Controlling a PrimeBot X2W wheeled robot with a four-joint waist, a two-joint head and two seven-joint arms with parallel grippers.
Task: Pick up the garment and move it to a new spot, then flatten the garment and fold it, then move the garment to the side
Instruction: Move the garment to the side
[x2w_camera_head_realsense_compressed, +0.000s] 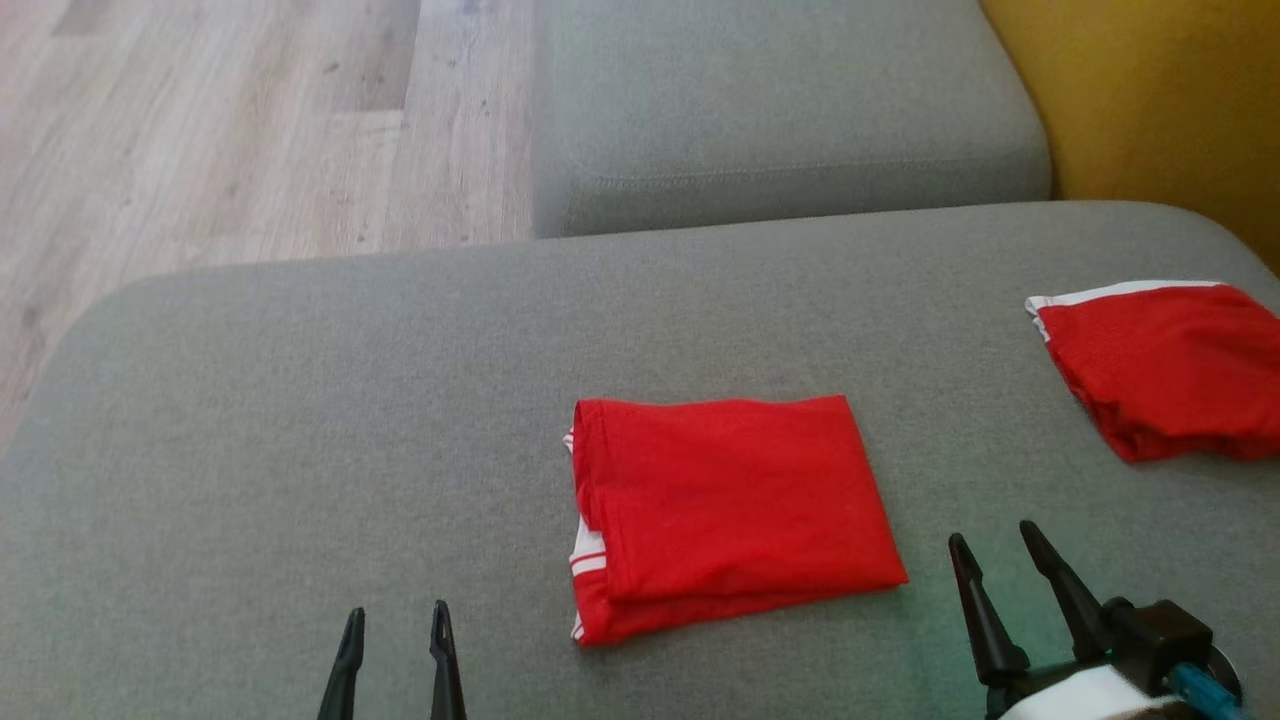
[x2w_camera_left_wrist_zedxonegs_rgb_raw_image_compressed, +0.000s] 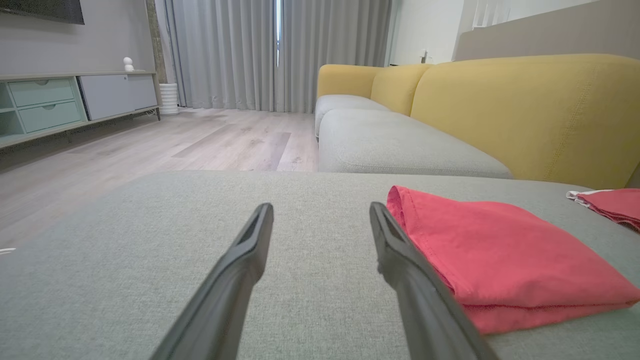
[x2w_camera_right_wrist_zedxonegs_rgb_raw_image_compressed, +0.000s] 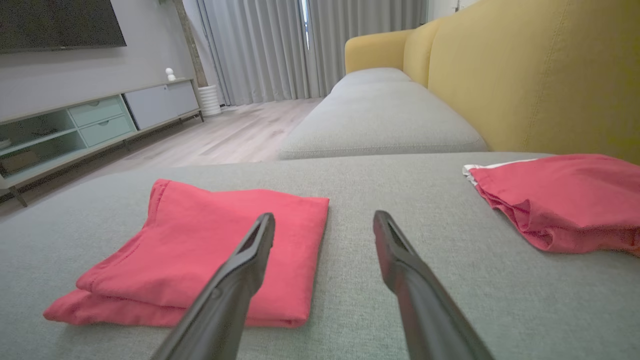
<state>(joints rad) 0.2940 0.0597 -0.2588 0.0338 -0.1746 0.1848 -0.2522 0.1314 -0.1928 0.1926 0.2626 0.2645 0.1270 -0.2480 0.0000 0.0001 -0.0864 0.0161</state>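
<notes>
A red garment (x2w_camera_head_realsense_compressed: 730, 510) with white trim lies folded into a neat rectangle on the grey cushion (x2w_camera_head_realsense_compressed: 300, 450), near its middle. The left wrist view has the same folded garment (x2w_camera_left_wrist_zedxonegs_rgb_raw_image_compressed: 495, 250) just right of my fingers, and the right wrist view has that garment (x2w_camera_right_wrist_zedxonegs_rgb_raw_image_compressed: 210, 250) to the left, partly behind one finger. My left gripper (x2w_camera_head_realsense_compressed: 397, 620) stands open at the lower left, apart from the cloth. Open too is my right gripper (x2w_camera_head_realsense_compressed: 995, 545), at the lower right just past the garment's right edge, with nothing between its fingers.
A second red garment (x2w_camera_head_realsense_compressed: 1165, 365) with a white band lies folded at the cushion's right edge. Behind it rises a yellow sofa back (x2w_camera_head_realsense_compressed: 1150, 100). Another grey seat cushion (x2w_camera_head_realsense_compressed: 780, 110) lies beyond, and wooden floor (x2w_camera_head_realsense_compressed: 230, 130) runs to the left.
</notes>
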